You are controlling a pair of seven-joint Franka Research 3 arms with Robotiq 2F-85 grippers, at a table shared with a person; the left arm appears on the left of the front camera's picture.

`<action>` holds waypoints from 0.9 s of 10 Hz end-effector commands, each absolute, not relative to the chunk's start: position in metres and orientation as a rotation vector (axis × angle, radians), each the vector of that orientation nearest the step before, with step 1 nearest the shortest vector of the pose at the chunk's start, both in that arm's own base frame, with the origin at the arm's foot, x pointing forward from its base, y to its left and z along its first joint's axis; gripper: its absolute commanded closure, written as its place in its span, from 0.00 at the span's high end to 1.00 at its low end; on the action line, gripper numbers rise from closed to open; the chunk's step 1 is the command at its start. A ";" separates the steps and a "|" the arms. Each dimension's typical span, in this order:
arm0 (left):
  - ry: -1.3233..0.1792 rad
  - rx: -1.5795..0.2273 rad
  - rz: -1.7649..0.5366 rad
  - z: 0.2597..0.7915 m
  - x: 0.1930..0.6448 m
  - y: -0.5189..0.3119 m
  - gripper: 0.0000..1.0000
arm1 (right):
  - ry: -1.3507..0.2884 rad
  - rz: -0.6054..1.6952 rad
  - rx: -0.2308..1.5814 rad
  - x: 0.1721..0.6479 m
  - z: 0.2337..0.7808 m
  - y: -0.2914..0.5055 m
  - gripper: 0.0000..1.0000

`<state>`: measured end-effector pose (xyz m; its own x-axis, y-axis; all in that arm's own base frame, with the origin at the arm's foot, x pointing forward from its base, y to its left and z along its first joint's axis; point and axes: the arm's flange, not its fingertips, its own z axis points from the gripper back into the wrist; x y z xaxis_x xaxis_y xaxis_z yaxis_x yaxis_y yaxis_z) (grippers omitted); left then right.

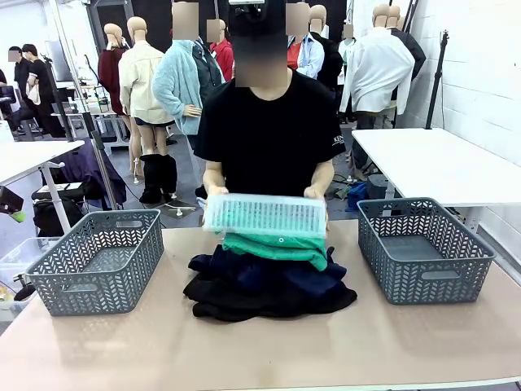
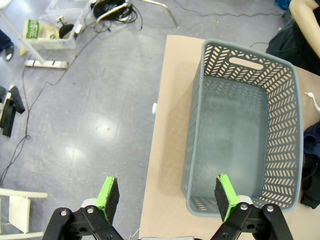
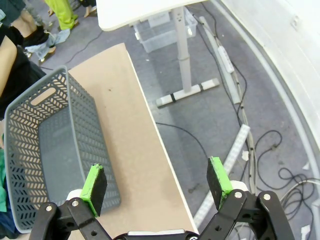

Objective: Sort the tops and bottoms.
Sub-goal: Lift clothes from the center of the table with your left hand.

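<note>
left gripper (image 2: 166, 196) wide open, empty | right gripper (image 3: 156, 181) wide open, empty | green shirt (image 1: 277, 247) atop navy shirt (image 1: 269, 285); left basket (image 1: 89, 289) at their 9 o'clock; right basket (image 1: 431, 281) at 3 o'clock

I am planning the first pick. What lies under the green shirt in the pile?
Under the green shirt lies the dark navy shirt, with black cloth lowest. Anything deeper is covered, and the person's pale basket hides the pile's far side.
</note>
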<state>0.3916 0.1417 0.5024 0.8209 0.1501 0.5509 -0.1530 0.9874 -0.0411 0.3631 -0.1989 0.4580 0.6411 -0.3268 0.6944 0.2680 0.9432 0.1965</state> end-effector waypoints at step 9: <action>-0.592 0.016 0.154 0.501 0.390 0.143 1.00 | -0.807 -0.332 0.081 0.362 0.457 -0.201 1.00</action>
